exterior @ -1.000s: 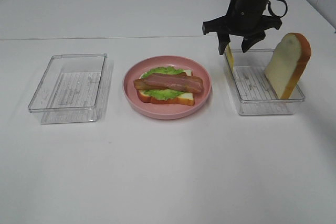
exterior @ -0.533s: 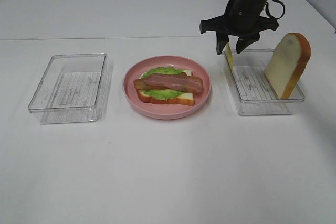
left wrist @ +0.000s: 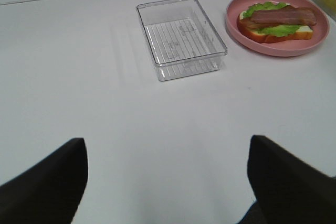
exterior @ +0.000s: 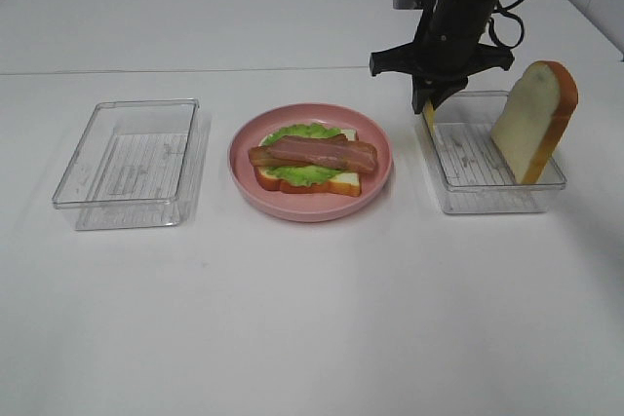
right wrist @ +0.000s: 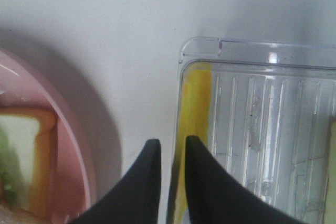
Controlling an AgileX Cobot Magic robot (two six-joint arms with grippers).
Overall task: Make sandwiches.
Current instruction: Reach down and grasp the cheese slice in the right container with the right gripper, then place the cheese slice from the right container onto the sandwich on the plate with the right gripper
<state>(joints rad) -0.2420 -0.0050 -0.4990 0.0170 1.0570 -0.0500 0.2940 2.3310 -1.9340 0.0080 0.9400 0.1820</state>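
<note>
An open sandwich (exterior: 310,163) lies on the pink plate (exterior: 244,177): a bread slice, green lettuce and bacon strips on top. It also shows in the left wrist view (left wrist: 278,22). A second bread slice (exterior: 534,119) stands upright at the right end of the right clear tray (exterior: 487,197). A thin yellow cheese slice (exterior: 429,116) leans on that tray's left wall. My right gripper (exterior: 432,102) is down over that wall, its fingers nearly together on the cheese slice (right wrist: 195,103). My left gripper (left wrist: 168,182) is open and empty above bare table.
An empty clear tray (exterior: 127,163) sits left of the plate and also shows in the left wrist view (left wrist: 181,38). The right arm stands above the right tray's far left corner. The plate's rim (right wrist: 79,166) is close beside the right gripper (right wrist: 172,177).
My right gripper has come down onto the left wall of the right tray and its fingers have closed from wide open to nearly together around the cheese slice.
</note>
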